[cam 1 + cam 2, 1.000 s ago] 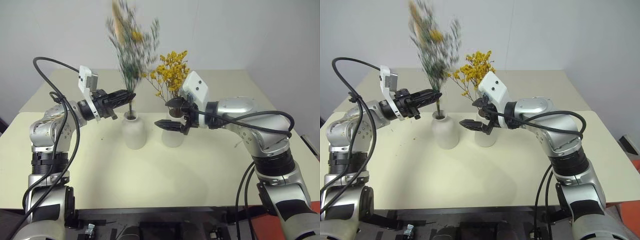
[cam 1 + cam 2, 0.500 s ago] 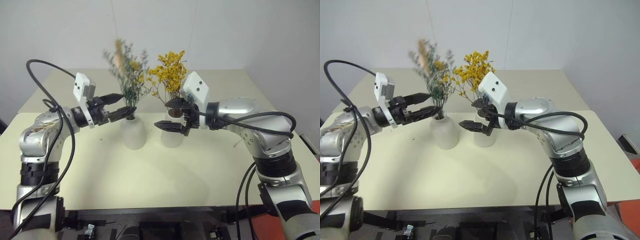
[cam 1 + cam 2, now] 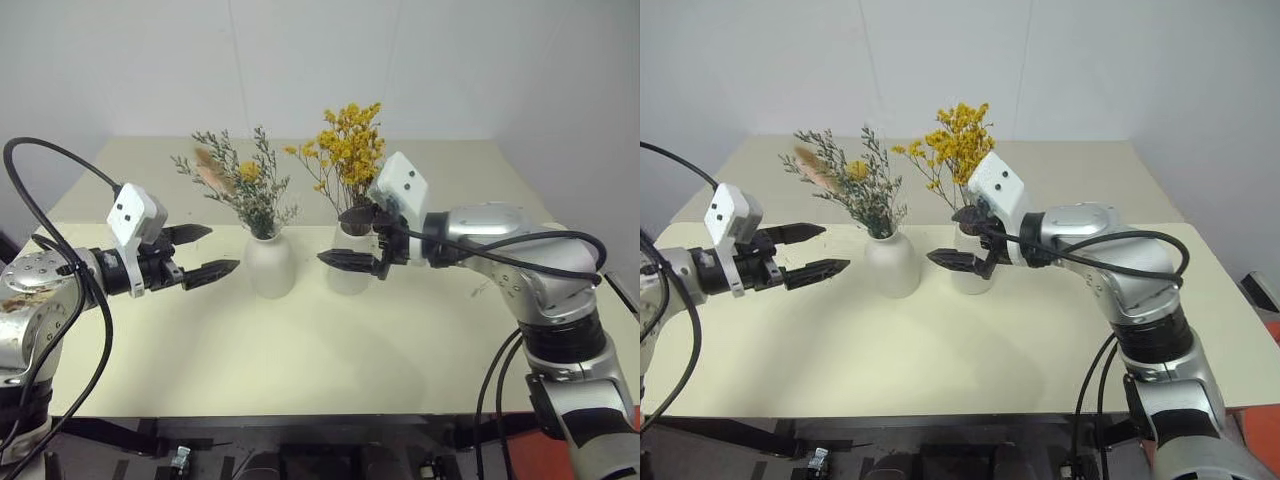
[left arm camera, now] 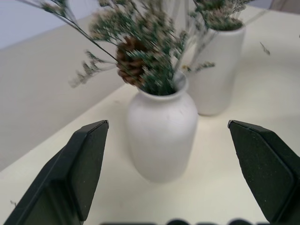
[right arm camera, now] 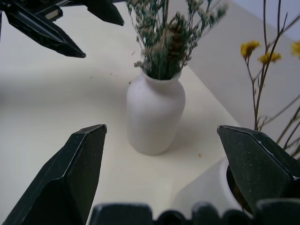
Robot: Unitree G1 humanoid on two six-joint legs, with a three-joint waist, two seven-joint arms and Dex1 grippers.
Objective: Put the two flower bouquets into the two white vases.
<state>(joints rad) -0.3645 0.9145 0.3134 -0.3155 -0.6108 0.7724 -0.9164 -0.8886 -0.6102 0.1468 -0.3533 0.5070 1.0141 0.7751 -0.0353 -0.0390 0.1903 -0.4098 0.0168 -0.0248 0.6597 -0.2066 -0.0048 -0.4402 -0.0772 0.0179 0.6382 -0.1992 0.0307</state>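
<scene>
At far left, left gripper (image 3: 195, 254) spread wide, holding nothing, level with the belly of the bottle-shaped vase (image 3: 268, 264) and apart from it. Just right of that, grey-green sprig (image 3: 243, 185) seated in the narrow neck, fanning out and leaning slightly left. Next right, wide-mouthed vase (image 3: 969, 272) just beside the bottle-shaped one, not touching so far as can be told, yellow bouquet (image 3: 347, 148) rising from its mouth. In front of that vase, right gripper (image 3: 362, 238) also spread, empty, one finger near the rim and the other lower by the wall. Both bunches look placed, so the step in hand reads as clearing away. Best done by drawing each arm straight back, away from the vases, fingers kept apart and clear of stems and rims. Main risk on the right side: lower finger close to the wall, upper finger close beneath the yellow stems; any sideways sweep could tip the vase or snag a stem. All on the pale table (image 3: 300, 350).
</scene>
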